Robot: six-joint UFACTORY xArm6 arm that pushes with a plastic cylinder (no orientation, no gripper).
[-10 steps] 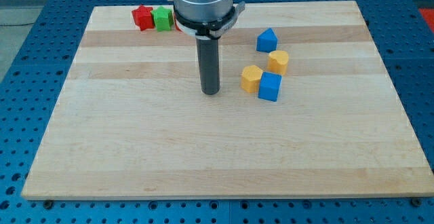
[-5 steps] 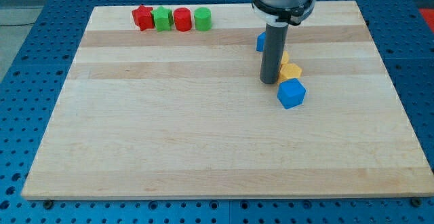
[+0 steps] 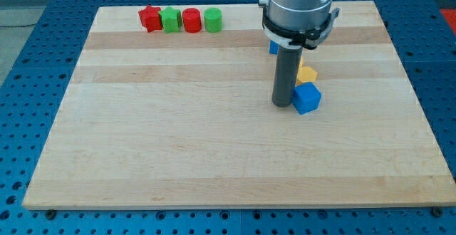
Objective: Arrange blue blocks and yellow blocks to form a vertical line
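My tip rests on the wooden board, right of centre. It stands just left of a blue cube, touching or nearly touching it. A yellow block sits directly above the blue cube, partly hidden by the rod. Another blue block shows as a small sliver left of the rod, higher up. A second yellow block is hidden behind the rod, if present.
A row of blocks lies along the view's top left: a red star-like block, a green block, a red cylinder and a green cylinder. A blue perforated table surrounds the board.
My tip swept from the board's centre to the right into the block cluster, then moved down a little. The yellow block and blue cube were pushed right.
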